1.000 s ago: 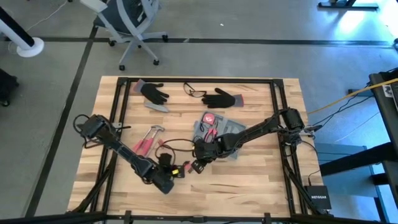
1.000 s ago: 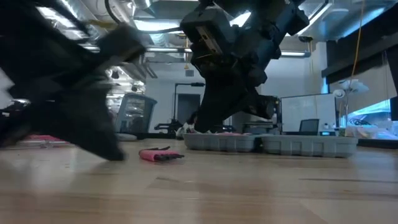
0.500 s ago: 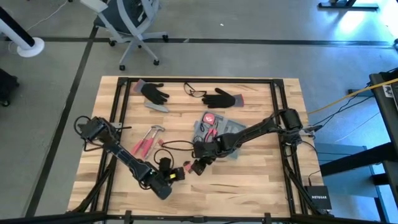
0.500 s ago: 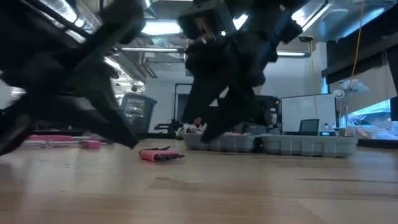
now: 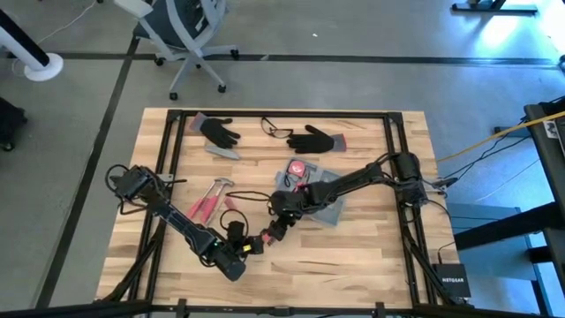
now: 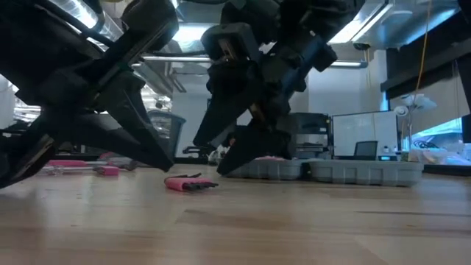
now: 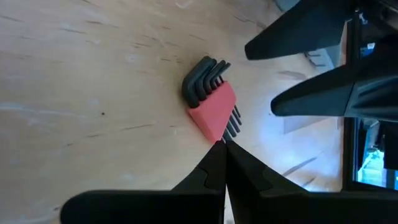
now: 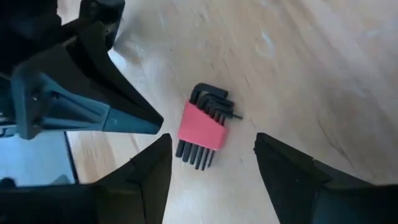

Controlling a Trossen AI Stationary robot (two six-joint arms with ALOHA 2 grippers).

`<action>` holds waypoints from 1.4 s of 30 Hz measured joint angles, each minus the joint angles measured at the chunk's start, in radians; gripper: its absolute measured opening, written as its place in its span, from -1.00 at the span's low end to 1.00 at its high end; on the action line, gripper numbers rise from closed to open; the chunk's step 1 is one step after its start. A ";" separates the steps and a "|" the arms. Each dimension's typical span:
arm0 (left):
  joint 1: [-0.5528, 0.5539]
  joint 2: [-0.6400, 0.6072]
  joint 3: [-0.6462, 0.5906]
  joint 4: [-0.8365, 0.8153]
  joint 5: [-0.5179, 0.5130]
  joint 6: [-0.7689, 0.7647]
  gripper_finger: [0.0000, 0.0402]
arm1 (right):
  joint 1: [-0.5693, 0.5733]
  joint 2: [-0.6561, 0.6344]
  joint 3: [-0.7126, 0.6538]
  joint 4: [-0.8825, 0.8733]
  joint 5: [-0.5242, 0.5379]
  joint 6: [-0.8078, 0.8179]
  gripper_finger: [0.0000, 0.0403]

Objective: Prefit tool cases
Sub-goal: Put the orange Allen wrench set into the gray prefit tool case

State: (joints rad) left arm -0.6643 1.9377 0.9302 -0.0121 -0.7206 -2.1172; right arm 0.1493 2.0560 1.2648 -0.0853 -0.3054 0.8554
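I have both arms low over the front middle of the bench (image 5: 371, 252). The tool case (image 5: 320, 187) lies open near the middle of the bench, a little toward the right edge, with some red tools already in its slots. So the filling is started but not finished, as I judge it.

The hex key set (image 8: 203, 129) in its red holder lies loose on the wood, well in front of the case, toward the front edge. My right gripper (image 8: 211, 163) hangs just over it with the jaws wide, one on each side of the set and not touching it. My left gripper (image 7: 222, 151) is beside the set with the jaws pressed together, the tip almost at the red holder, and holds nothing.

Still outside the case I see the red-handled tools (image 5: 208, 200) toward the left edge. Two black gloves (image 5: 218, 132) and the glasses (image 5: 276, 131) lie along the back edge.

The high view gives me the whole layout, but there the hex key set is almost hidden under the two grippers. The wrist views show it clearly, with the jaws around it. The low view shows that it lies flat on the bench and that the case stands behind it.
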 joint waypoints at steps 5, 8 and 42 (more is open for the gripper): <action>-0.029 0.000 0.000 -0.051 0.027 -0.017 -1.00 | 0.000 0.024 0.004 0.039 -0.048 0.000 0.10; -0.053 -0.001 0.000 -0.113 0.032 -0.080 -1.00 | 0.000 0.030 0.004 0.043 -0.055 0.000 0.10; -0.049 0.000 -0.002 -0.056 0.013 0.074 -1.00 | -0.061 -0.097 0.053 -0.206 0.084 -0.226 0.09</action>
State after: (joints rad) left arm -0.7136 1.9373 0.9287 -0.0685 -0.7075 -2.0428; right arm 0.0885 1.9585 1.3176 -0.2912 -0.2211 0.6296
